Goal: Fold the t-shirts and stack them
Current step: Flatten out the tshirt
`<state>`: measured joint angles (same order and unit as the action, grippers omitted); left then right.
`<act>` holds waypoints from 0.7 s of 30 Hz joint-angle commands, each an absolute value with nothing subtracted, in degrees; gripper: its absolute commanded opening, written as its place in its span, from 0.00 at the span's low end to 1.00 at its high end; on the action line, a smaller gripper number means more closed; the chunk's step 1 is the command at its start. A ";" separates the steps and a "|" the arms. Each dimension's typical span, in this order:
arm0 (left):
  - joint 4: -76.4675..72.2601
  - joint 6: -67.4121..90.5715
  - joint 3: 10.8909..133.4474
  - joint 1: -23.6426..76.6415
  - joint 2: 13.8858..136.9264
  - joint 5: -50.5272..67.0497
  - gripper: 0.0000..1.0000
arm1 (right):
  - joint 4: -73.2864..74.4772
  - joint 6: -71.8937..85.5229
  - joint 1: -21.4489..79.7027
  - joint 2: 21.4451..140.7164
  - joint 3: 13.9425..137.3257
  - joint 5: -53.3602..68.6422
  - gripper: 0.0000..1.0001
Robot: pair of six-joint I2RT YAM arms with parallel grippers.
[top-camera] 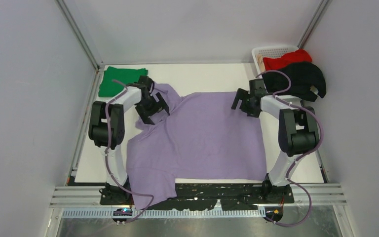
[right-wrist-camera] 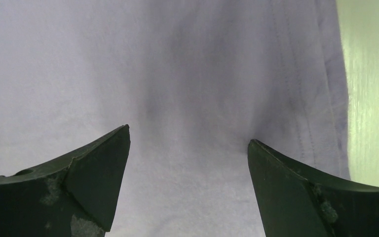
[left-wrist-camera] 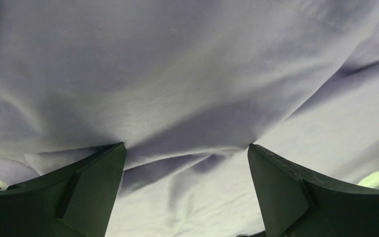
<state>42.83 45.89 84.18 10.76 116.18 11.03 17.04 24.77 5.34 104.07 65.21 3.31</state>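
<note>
On the overhead view, where's everything sitting? (dan)

Middle of the white table (top-camera: 207,74) you've got the lavender t-shirt (top-camera: 202,133) spread out mostly flat. Its near-left corner hangs off the front edge, over the arm bases. The green t-shirt (top-camera: 116,81) is folded at the far-left corner. The white basket (top-camera: 271,50) is far right with the red t-shirt (top-camera: 288,60) in it, and the black t-shirt (top-camera: 301,79) is slumped over its near side. (jo)

And the claws? (dan)

The left gripper (top-camera: 155,112) is over the lavender shirt's far-left part, by a rumpled sleeve, with its jaws spread. The right gripper (top-camera: 243,107) is at the shirt's far-right corner, jaws spread too. Neither one is pinching anything. (jo)

Left wrist cam? (dan)

It's pretty much all lavender t-shirt (left-wrist-camera: 177,74). The left gripper (left-wrist-camera: 185,145) is wide apart, with both tips right at the cloth. Creases fan out from them and there's a soft fold sagging between. Nothing is clamped. (jo)

Right wrist? (dan)

Same deal but flatter. The right gripper (right-wrist-camera: 188,134) is wide apart above smooth lavender t-shirt (right-wrist-camera: 187,74). A stitched hem runs down the right side and there's a strip of bare table (right-wrist-camera: 375,98) past it. I can't tell if the tips actually touch the fabric there. (jo)
</note>
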 commanded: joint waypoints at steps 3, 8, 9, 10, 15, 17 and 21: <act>43.09 43.19 72.82 14.78 109.22 13.18 1.00 | 22.26 25.94 6.29 98.08 57.83 2.60 0.98; 44.34 42.18 67.15 17.29 102.53 9.55 1.00 | 31.24 28.75 5.65 89.13 49.91 -2.54 0.97; 44.70 41.93 66.14 17.65 101.17 9.15 1.00 | 32.49 29.73 5.64 86.51 49.08 -3.38 0.97; 45.09 41.60 65.08 17.93 99.79 9.11 1.00 | 34.97 30.11 5.56 84.31 47.58 -4.62 0.96; 45.03 39.29 63.46 18.60 93.02 10.05 1.00 | 36.48 28.72 5.58 76.01 44.49 -3.94 0.96; 43.97 38.73 67.22 18.55 92.28 10.01 1.00 | 31.95 26.89 5.62 72.93 44.61 -3.06 0.96; 41.97 39.52 79.12 18.22 96.79 7.39 1.00 | 25.33 24.73 5.62 69.11 46.30 -1.00 0.95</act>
<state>45.91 40.21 68.14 18.65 95.13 9.89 33.06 27.14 5.76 72.77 43.81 -2.26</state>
